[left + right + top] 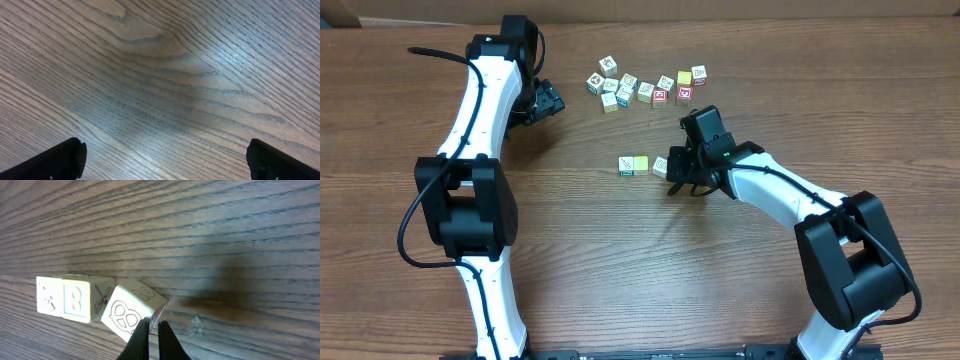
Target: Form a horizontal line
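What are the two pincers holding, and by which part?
Nothing is held. The right pincer is shut, its tips against the tilted cube's lower corner, not around it. The left pincer is open above the table.

Right wrist view:
- middle cube (pixel 75 299), near face: yellow outlined "B" in yellow frame, possibly "8"; its right side face: dragonfly drawing.
- tilted right cube (pixel 125 314), near face: pretzel outline; top face: faint scribble, unreadable.
- left cube (pixel 48 296): faint drawing, unreadable.

Overhead view:
- loose cluster cubes (pixel 645 88), far side of table: marks too small to read.
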Robot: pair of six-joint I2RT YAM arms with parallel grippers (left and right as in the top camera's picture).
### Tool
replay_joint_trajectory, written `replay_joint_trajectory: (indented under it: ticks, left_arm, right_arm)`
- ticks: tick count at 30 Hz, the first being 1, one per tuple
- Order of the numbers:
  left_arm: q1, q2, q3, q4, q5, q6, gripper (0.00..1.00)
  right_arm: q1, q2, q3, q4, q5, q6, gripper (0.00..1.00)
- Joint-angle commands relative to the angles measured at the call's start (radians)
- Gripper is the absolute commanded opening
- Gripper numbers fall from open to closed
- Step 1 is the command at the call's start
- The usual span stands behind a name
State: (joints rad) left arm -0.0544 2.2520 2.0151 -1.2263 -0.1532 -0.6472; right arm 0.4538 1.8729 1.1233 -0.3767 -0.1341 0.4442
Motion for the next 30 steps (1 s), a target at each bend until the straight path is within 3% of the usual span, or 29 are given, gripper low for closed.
replay_joint_trajectory:
  ticks: [1,30]
  left_arm:
    - [-0.003,0.011,0.018,0.001,-0.004,0.008,1.00]
    - [-0.003,0.011,0.018,0.001,-0.004,0.008,1.00]
  right_arm:
    - [0.005,0.003,-0.011,0.010,0.002,0.000,0.04]
    - [0.005,0.052,-0.011,0.039,0.051,0.006,0.04]
